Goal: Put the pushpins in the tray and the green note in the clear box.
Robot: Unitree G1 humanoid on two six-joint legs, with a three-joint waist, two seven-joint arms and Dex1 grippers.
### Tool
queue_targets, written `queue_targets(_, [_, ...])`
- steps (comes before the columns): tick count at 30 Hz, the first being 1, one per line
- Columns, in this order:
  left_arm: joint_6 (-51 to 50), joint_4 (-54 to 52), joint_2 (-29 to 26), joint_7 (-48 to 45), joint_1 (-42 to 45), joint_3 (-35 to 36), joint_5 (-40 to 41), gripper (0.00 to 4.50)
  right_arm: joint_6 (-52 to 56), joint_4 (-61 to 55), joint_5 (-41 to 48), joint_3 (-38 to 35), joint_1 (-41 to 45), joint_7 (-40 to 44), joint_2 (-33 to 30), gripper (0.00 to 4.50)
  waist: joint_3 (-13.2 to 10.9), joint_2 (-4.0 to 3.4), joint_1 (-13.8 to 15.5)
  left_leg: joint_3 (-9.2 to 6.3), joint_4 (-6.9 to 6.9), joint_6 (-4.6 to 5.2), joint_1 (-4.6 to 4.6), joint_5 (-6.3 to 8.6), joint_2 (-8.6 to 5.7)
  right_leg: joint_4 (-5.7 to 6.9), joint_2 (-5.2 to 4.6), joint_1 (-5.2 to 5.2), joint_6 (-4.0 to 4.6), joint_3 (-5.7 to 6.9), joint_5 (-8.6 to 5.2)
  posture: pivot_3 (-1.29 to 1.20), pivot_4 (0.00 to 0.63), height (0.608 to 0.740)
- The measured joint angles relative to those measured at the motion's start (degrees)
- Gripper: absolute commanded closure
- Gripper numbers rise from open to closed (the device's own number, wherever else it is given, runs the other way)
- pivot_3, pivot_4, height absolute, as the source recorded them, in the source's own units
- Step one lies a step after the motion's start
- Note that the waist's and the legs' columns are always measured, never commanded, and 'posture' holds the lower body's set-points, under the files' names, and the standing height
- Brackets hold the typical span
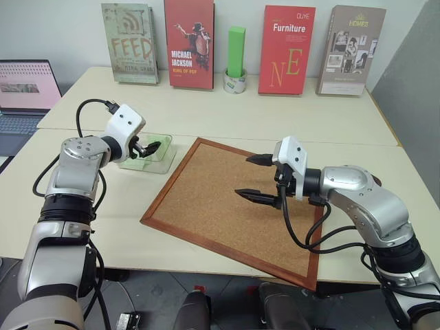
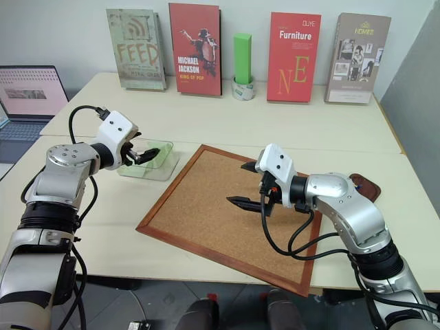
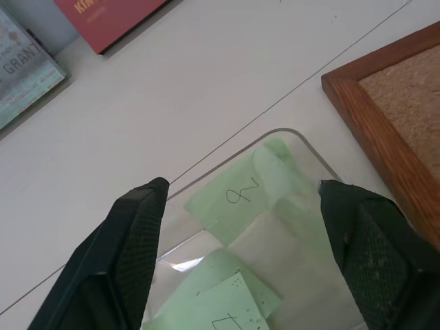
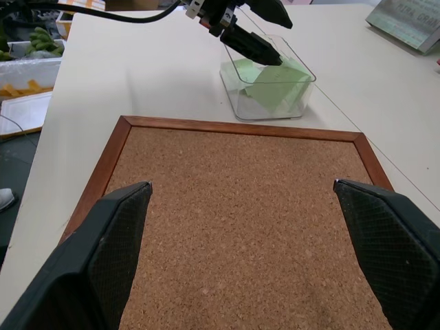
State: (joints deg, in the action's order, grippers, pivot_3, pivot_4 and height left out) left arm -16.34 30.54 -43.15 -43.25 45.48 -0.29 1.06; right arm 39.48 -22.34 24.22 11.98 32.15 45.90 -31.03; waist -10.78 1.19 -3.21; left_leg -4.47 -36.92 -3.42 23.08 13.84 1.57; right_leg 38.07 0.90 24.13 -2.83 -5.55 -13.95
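1. The left gripper (image 1: 152, 148) is hovering over the clear box (image 1: 162, 161) at the left of the corkboard (image 1: 220, 199), its fingers spread apart and holding nothing.
2. The green note (image 3: 254, 196) is lying inside the clear box.
3. The right gripper (image 1: 258, 177) is hanging over the corkboard with its fingers wide apart, empty.
4. The tray (image 2: 364, 185) is sitting at the right, just beyond the corkboard's right edge.

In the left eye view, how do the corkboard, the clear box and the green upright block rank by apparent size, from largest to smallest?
1. Corkboard, by far the largest.
2. Clear box.
3. Green upright block, the smallest. The block stands farther from the camera and the left tool covers part of the box.
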Motion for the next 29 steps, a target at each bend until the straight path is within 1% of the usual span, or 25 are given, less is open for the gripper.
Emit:
queue_targets(8, [-6.1,-7.9,-5.1,-4.7,-2.6,1.9,2.5,0.84,2.8,-3.1,5.0,-5.2,-2.7,-2.5,0.9,0.0,0.0,0.02,-0.1,0.0,0.01,0.0,0.0,0.0,0.02,0.01,0.0,0.0,0.0,0.0,0.0,0.0,0.15,0.74])
queue_targets(10, [-7.4,-10.1,-6.9,-6.7,-2.7,2.3,3.4,0.84,4.0,-4.5,7.3,-8.2,-4.1,-3.7,1.0,0.0,0.0,0.02,0.0,-0.01,0.0,0.0,0.0,0.0,0.02,0.01,0.0,-0.02,0.0,0.01,0.0,0.0,0.15,0.74])
queue_targets(12, [-8.2,-11.2,-7.1,-7.7,-2.6,3.0,4.5,0.84,4.5,-5.2,8.7,-10.3,-4.5,-4.6,1.1,0.0,0.0,0.02,0.0,0.0,-0.01,0.0,-0.03,0.0,0.01,0.01,0.0,-0.05,0.0,0.0,0.0,0.0,0.15,0.74])
queue_targets(15, [-7.8,-14.7,-6.4,-8.7,-3.9,3.4,6.4,0.84,4.5,-7.2,10.1,-14.3,-6.8,-6.1,0.9,0.0,0.0,0.02,0.2,0.0,-0.02,0.0,-0.05,0.0,0.01,0.0,-0.01,-0.08,0.0,0.0,0.0,0.0,0.15,0.74])
queue_targets(17, [-6.6,-20.1,-4.5,-8.5,-7.8,3.9,7.4,0.84,3.6,-9.7,10.5,-17.8,-12.3,-6.6,-0.6,0.0,0.0,0.02,0.5,0.02,0.03,-0.01,-0.05,0.01,0.0,-0.05,-0.05,-0.11,0.01,-0.02,-0.02,0.0,0.15,0.74])
queue_targets(19, [-6.9,-22.7,-2.1,-8.7,-10.9,4.0,9.0,0.84,3.6,-11.4,10.6,-20.4,-17.3,-7.0,-2.3,0.0,0.0,0.02,0.5,0.03,0.05,0.0,0.02,0.0,0.0,-0.05,-0.05,-0.04,0.01,-0.03,-0.01,0.0,0.15,0.74])
queue_targets(20, [-7.0,-24.5,-0.5,-9.2,-13.6,3.9,10.7,0.84,3.5,-12.6,10.7,-21.8,-21.3,-6.8,-3.9,0.0,0.0,0.03,0.4,0.03,0.02,0.0,-0.01,0.0,0.02,-0.02,-0.03,-0.05,0.02,-0.02,-0.02,0.0,0.15,0.74])
queue_targets(25, [-7.3,-28.6,1.5,-12.7,-15.1,3.8,15.2,0.84,1.3,-14.0,9.2,-23.0,-27.7,-4.8,-8.8,0.0,0.0,0.05,0.1,0.06,-0.02,0.0,-0.19,0.0,0.05,0.02,0.01,-0.14,0.01,-0.05,-0.01,0.0,0.15,0.74])
queue_targets(29, [-7.2,-29.8,2.0,-13.8,-15.1,2.5,15.7,0.84,-0.5,-14.0,8.4,-23.0,-28.5,-4.5,-9.5,0.0,0.0,0.05,-0.2,0.11,-0.05,0.04,-0.27,-0.03,0.06,0.02,0.02,-0.16,0.02,-0.09,-0.02,0.0,0.15,0.74])
